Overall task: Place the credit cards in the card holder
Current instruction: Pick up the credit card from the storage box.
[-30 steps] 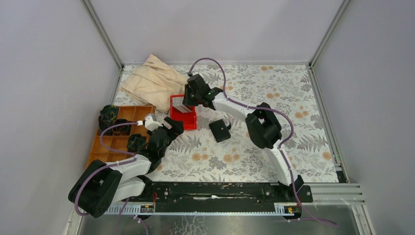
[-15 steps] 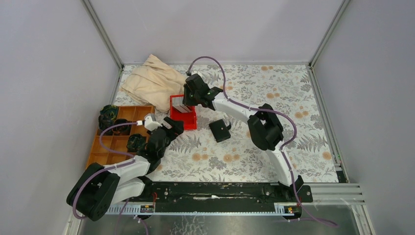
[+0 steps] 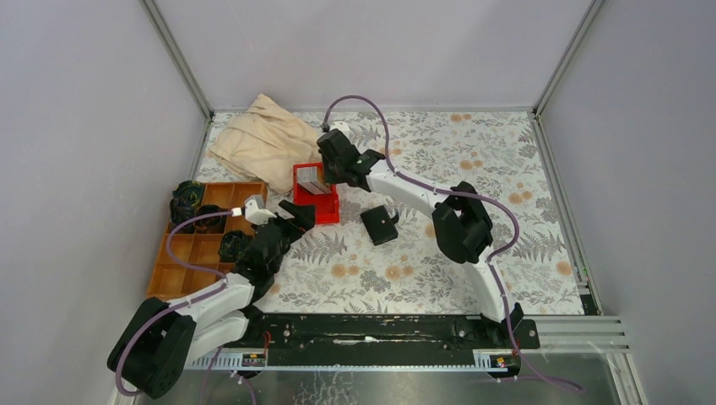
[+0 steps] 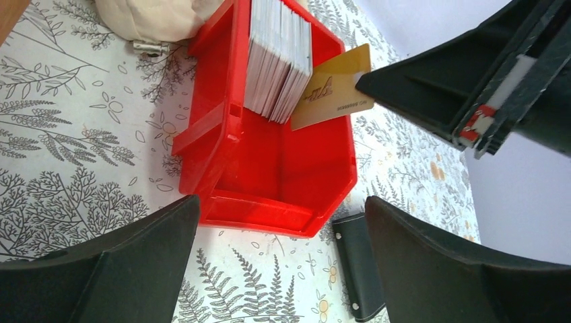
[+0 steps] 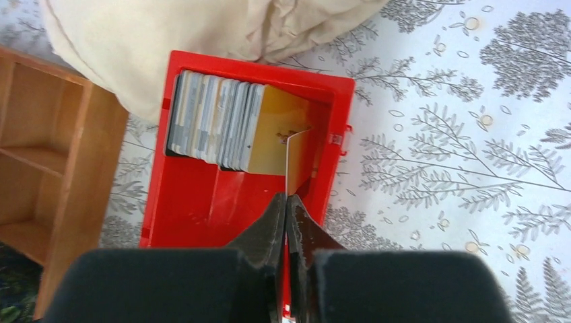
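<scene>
Red plastic bin [image 5: 195, 195] fills the middle of the right wrist view, with the stack of credit cards [image 5: 212, 121] standing on edge in its upper part. The right jaws are closed narrow on one tan card [image 4: 334, 91], which leans out of the stack's end, toward the upper right in the left wrist view. I judge the step in hand to be the taking of a first card out of the bin.

The card holder [image 3: 380, 225] lies flat on the bench just right of the bin, at the centre of the top view. It looks closed, but I cannot tell this surely. The next move probably calls for lifting the card free without dragging its neighbours, then carrying it there. The left jaws stand wide and hold nothing, low before the bin's near wall. They could steady the holder.

Pale grey walls [image 3: 355, 51] enclose the bench [image 3: 507, 169], covered in a fern-and-flower print. A beige cloth [image 3: 262, 143] and a brown tray [image 3: 190, 253] lie at the left.
</scene>
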Controlling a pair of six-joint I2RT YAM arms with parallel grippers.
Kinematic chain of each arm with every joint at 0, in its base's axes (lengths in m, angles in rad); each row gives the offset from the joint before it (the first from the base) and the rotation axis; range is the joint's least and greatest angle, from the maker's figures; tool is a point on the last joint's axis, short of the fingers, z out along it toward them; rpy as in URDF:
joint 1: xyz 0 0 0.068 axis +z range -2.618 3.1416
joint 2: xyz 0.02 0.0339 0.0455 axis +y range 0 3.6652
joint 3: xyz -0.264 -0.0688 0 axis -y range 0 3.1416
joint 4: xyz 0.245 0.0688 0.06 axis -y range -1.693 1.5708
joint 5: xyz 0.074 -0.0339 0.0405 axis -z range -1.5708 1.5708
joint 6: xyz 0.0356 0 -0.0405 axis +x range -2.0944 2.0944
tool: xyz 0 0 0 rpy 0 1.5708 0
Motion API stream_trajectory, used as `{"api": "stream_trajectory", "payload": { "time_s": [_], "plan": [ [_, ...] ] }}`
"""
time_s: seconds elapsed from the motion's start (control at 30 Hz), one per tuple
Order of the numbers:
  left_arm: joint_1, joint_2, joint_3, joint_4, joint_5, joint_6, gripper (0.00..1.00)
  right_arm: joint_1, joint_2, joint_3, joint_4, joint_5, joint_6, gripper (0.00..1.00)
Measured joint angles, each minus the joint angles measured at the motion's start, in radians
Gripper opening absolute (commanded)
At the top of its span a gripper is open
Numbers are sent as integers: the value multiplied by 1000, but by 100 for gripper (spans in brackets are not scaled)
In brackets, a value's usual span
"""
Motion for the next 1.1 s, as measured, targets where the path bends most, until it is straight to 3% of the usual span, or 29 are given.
{"api": "stream_trajectory", "payload": {
  "time_s": [0.23, 0.53, 0.83, 1.1],
  "plan": [
    [0, -96, 0, -69, 12, -10, 100, 31, -49, -64, -21, 100, -53, 0],
    [0, -240, 18, -210, 72, 4, 100, 52, -291, -260, 21, 117, -88, 0],
    [-2, -234, 64, -177, 325, 76, 100, 51, -736, -700, 89, 58, -86, 0],
    [-26, -87, 66, 51, 666, 110, 96, 52, -1213, -1073, 113, -86, -41, 0]
  ]
}}
